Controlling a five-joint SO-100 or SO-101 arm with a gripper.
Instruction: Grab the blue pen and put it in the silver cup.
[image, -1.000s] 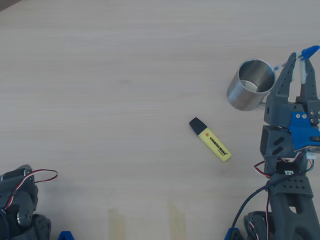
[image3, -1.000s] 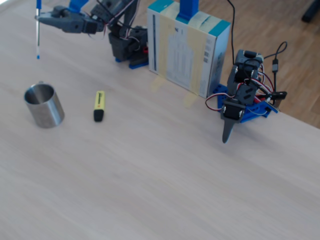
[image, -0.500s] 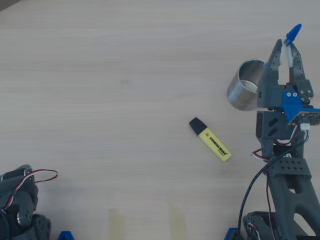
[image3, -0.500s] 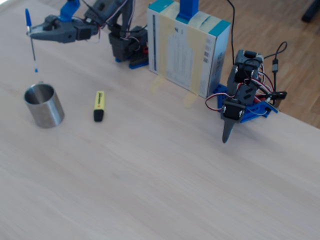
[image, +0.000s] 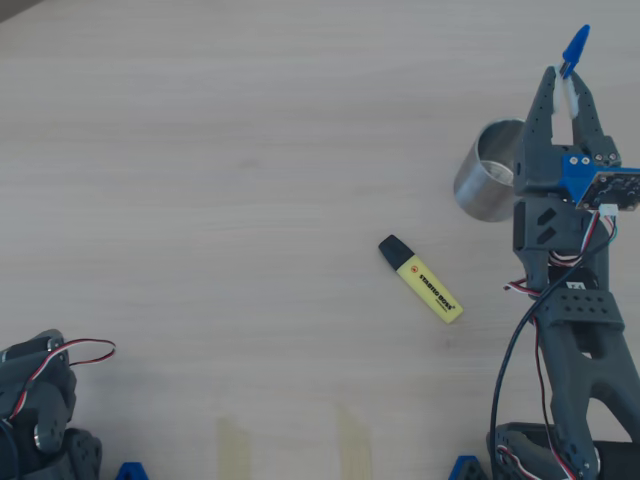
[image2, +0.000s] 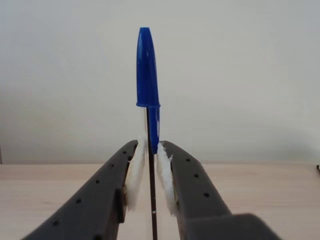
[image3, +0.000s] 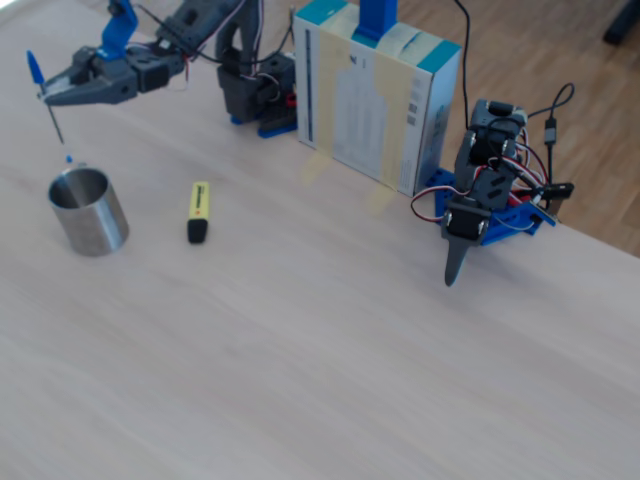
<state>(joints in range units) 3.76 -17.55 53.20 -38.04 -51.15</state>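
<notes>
Since the earlier frames the arm has reached further out and dropped lower, bringing the pen's (image3: 47, 107) lower end close above the far rim of the cup (image3: 88, 211). The gripper (image2: 149, 172) is clamped on the pen, its white pads (image2: 135, 170) pressing the barrel from both sides, cap upward. The highlighter (image: 420, 279) lies on the table (image: 200, 200) near the cup.

Pale wood table (image3: 330, 340) is filling the fixed view. Brown plank floor (image3: 560, 90) is showing beyond it, and a plain wall (image2: 240, 75) is standing behind.
</notes>
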